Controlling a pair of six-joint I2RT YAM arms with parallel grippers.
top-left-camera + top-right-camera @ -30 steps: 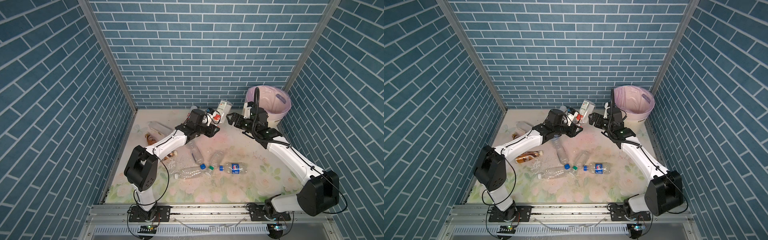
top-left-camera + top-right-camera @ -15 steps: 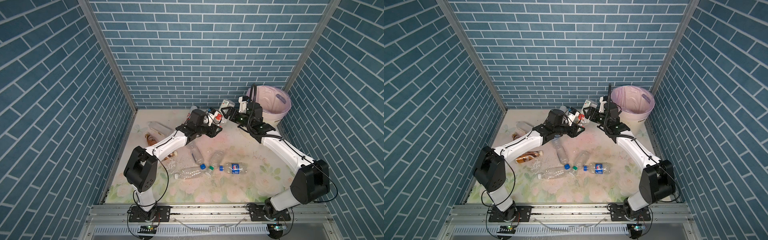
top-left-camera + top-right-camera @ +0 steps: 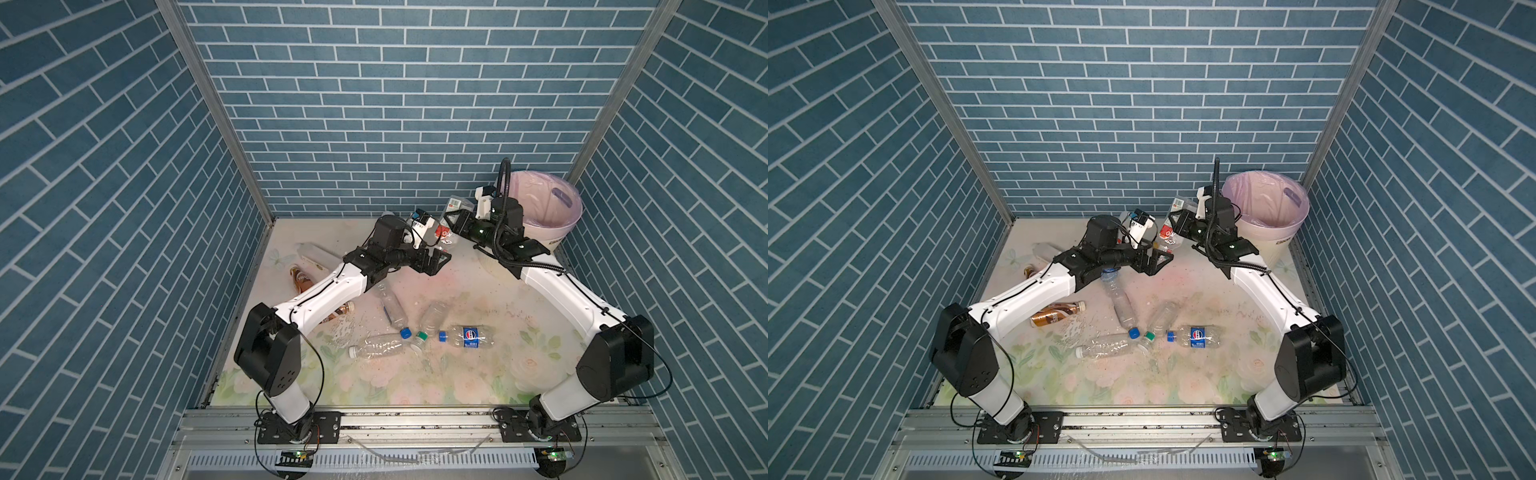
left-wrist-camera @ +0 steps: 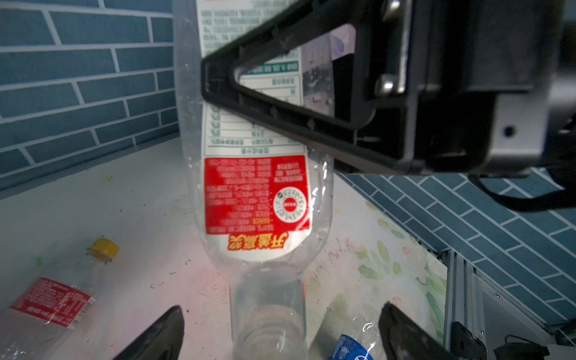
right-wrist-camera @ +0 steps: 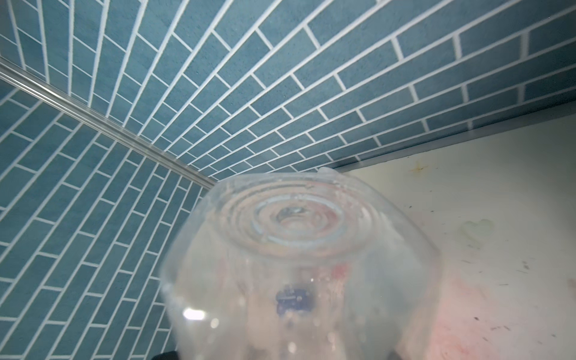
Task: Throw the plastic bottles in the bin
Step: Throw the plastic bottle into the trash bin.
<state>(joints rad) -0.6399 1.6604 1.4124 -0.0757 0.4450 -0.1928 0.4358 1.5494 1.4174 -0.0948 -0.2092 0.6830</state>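
My L gripper (image 3: 438, 262) hangs wide open w/ the neck of the red-label bottle (image 4: 255, 193) loose btwn its fingers (image 4: 162, 333), while my R gripper (image 3: 452, 221) clamps that bottle's body, up off the mat (image 3: 457, 374), near the bin (image 3: 1275, 245) but not over it.

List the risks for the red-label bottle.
1. Only the right end effector grips the red-label bottle; thin plastic may slip.
2. Its neck sits between the fingers of the open left end effector; swinging may snag it.
3. The bin rim is close; a low swing could knock the bottle outside.
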